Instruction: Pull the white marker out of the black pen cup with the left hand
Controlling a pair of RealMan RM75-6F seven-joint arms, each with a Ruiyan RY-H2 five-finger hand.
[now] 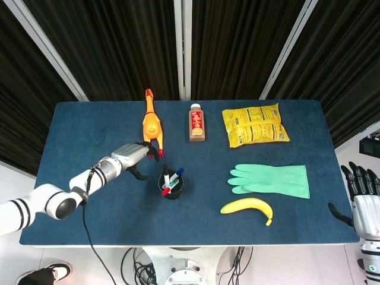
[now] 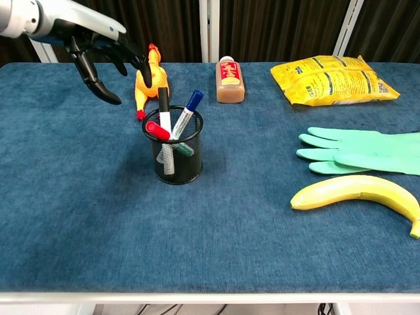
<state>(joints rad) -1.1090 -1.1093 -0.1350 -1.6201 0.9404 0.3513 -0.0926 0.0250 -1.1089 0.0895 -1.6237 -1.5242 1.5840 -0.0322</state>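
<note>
Two views show the blue cloth-covered desk [image 1: 77,127]. In the head view, the black mesh pen cup [image 1: 171,184] stands near the middle of the desk, holding several markers; the white marker [image 1: 167,177] sits inside it among red, blue and black caps. The left hand [image 1: 134,155] hangs above the desk at about ten o'clock from the cup, close to it but not touching, with its dark fingers [image 1: 148,151] apart and curved downward, holding nothing. At twelve o'clock from the cup lies the orange rubber chicken toy [image 1: 151,124]; at one o'clock stands the small brown bottle with a white cap [image 1: 197,123], and beyond it the yellow snack bag [image 1: 255,125]. At three o'clock lies the green rubber glove [image 1: 271,181], and at four o'clock the yellow banana [image 1: 248,208]. The right hand [image 1: 362,199] is off the desk's right edge, fingers spread and empty.

In the chest view, the left hand [image 2: 102,49] hovers at ten o'clock above the cup [image 2: 177,157], fingers apart. The white marker [image 2: 165,121] stands nearly upright inside the cup with its black cap above the rim.
</note>
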